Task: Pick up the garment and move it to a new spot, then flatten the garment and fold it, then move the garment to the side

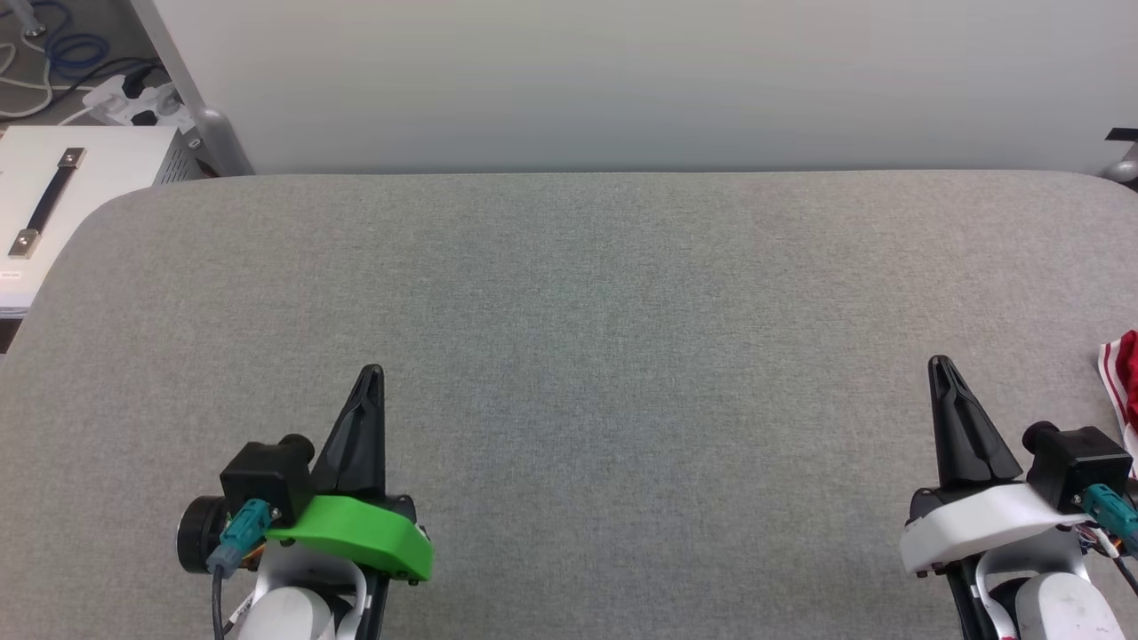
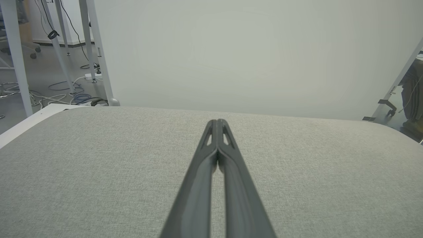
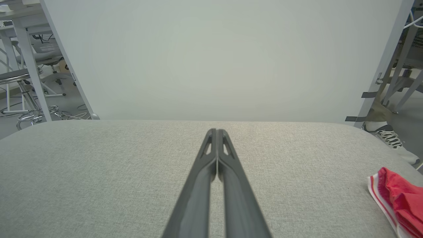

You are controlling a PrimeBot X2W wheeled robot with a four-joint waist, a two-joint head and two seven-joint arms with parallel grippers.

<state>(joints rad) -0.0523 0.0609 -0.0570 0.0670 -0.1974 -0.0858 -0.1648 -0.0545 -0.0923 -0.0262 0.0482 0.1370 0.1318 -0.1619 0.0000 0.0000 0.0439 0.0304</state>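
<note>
The red garment (image 1: 1125, 382) with red-and-white striped trim lies at the far right edge of the grey table, mostly cut off by the frame. In the right wrist view the garment (image 3: 398, 201) sits bunched at the lower right, well to the side of my fingers. My right gripper (image 1: 941, 366) rests low at the right, shut and holding nothing, a short way left of the garment. My left gripper (image 1: 372, 373) rests at the lower left, shut and holding nothing. Both wrist views show the fingers pressed together: left gripper (image 2: 217, 122), right gripper (image 3: 216, 131).
A grey fabric-covered table (image 1: 569, 293) spans the view, backed by a white panel (image 1: 622, 80). A white cabinet with a black handle (image 1: 49, 200) stands off the table's left corner. Cables and a power strip (image 1: 116, 102) lie on the floor. A person's shoe (image 3: 390, 137) shows beyond the right end.
</note>
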